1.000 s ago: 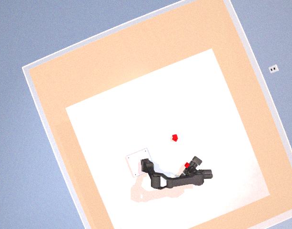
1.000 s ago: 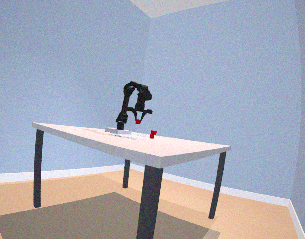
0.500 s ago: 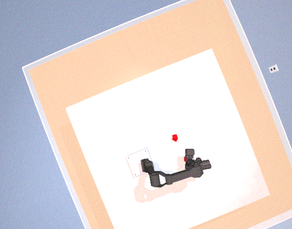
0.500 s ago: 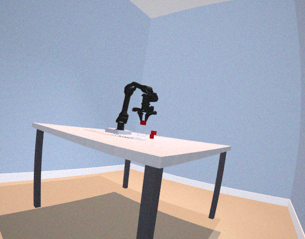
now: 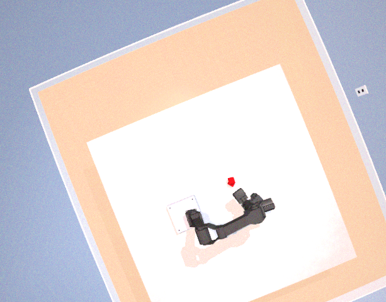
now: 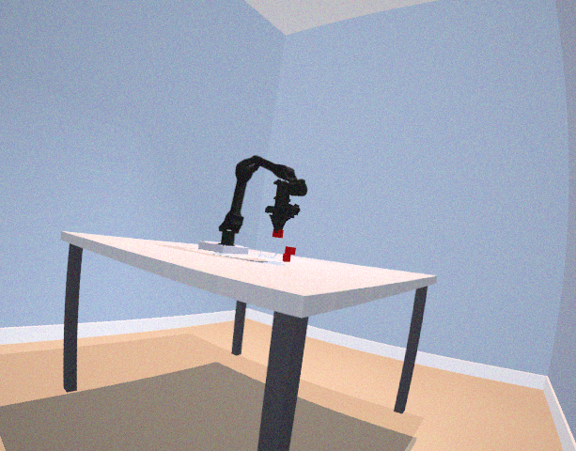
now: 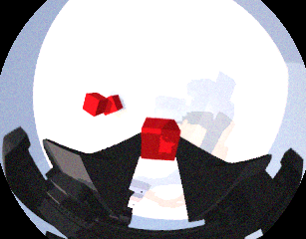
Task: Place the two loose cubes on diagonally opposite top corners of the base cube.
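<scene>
The red base cube (image 6: pixel 286 257) (image 7: pixel 113 105) stands on the table. One loose red cube (image 6: pixel 290 250) (image 7: pixel 94 104) rests on it, offset toward a top corner; the pair overlaps in the top view, so the exact overhang is hard to tell. My gripper (image 6: pixel 277 230) (image 7: pixel 159 138) points down and is shut on the other red cube (image 6: pixel 277 234) (image 7: pixel 159 140). It holds this cube above the table, higher than the stacked pair and off to its side. In the top view the arm hides the held cube and the fingertips.
The white table (image 5: pixel 193 156) (image 6: pixel 336 279) carries the arm's pale base plate (image 5: pixel 177 214) (image 6: pixel 239 250). The dark arm (image 5: pixel 235 224) (image 6: pixel 238 194) reaches out from the plate and bends down to the gripper. Pale arm shadows lie on the table.
</scene>
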`<state>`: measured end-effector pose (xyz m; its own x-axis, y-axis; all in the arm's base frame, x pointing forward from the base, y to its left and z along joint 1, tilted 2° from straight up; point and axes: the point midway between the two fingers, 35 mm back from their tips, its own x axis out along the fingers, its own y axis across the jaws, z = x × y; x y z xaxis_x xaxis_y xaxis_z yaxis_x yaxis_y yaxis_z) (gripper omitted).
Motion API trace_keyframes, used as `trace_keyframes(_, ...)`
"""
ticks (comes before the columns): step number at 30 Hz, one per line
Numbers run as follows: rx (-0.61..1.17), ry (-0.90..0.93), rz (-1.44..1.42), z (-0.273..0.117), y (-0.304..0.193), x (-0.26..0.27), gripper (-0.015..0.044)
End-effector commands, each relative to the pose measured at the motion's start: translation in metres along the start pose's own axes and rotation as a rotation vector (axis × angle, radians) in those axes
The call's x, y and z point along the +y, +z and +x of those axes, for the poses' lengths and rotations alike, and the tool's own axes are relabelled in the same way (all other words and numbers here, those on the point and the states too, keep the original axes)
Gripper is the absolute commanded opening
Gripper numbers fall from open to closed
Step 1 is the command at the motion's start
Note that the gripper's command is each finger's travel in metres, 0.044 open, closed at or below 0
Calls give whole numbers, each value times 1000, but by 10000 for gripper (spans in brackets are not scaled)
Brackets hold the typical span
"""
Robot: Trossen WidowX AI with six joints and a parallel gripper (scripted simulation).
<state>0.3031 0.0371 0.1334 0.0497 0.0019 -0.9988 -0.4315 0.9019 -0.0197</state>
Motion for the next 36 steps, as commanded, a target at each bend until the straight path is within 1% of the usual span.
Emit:
trace_keyframes(1,-5,-7,-188,-1,2,13,105)
trace_keyframes(24,-6,-3,-1193,4,5,85,105)
trace_keyframes(33,-6,-3,-1223,5,5,88,105)
trace_keyframes(36,-6,-3,-1226,12,5,88,105)
